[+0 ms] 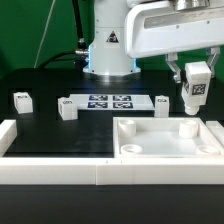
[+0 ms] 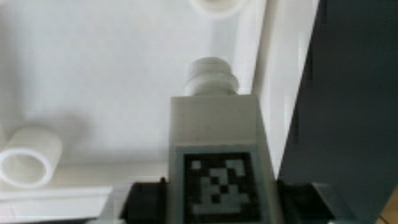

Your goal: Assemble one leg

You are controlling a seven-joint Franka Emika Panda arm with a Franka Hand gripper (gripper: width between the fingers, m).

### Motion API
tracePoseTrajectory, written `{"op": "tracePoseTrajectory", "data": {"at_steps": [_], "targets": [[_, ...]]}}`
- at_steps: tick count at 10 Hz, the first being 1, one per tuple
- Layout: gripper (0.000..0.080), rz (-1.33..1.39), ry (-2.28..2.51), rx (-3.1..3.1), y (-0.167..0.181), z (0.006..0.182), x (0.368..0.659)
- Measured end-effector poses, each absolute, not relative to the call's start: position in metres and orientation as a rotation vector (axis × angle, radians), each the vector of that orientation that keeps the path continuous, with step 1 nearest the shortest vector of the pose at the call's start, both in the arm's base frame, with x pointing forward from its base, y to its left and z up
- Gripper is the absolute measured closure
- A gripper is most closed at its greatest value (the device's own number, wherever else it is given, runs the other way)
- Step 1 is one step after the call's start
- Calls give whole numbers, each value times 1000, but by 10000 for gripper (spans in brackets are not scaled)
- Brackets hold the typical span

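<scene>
My gripper (image 1: 195, 80) is shut on a leg (image 1: 195, 90), a small white block with a black-and-white tag, and holds it upright in the air. It hangs above the far right corner of the large white tray-like part (image 1: 165, 150), over a round corner hole (image 1: 188, 128). In the wrist view the held leg (image 2: 217, 140) fills the middle between my dark fingers (image 2: 139, 205). Its round end points down at the tray (image 2: 107, 90). Another corner hole (image 2: 27, 158) shows beside it. Three more legs (image 1: 22, 100) (image 1: 67, 108) (image 1: 160, 102) stand on the black table.
The marker board (image 1: 110, 101) lies flat at the back middle of the table. A low white wall (image 1: 50, 165) runs along the front and sides. The robot base (image 1: 108, 50) stands behind the board.
</scene>
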State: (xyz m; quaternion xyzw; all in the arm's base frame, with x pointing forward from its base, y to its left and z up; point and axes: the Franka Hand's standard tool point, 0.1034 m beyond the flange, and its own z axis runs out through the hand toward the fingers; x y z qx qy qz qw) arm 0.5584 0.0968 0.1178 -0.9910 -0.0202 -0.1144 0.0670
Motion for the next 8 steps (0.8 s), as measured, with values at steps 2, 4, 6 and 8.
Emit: {"op": "tracePoseTrajectory", "data": {"at_steps": [2,4,6,8], "targets": [[509,-404,-55,-2985,95,118,560],[509,-564,-59,-2975,96,114,557],[509,-576,-59,-2968,97,113,574],[509,-597,-54,-2956,100,114,594]]}}
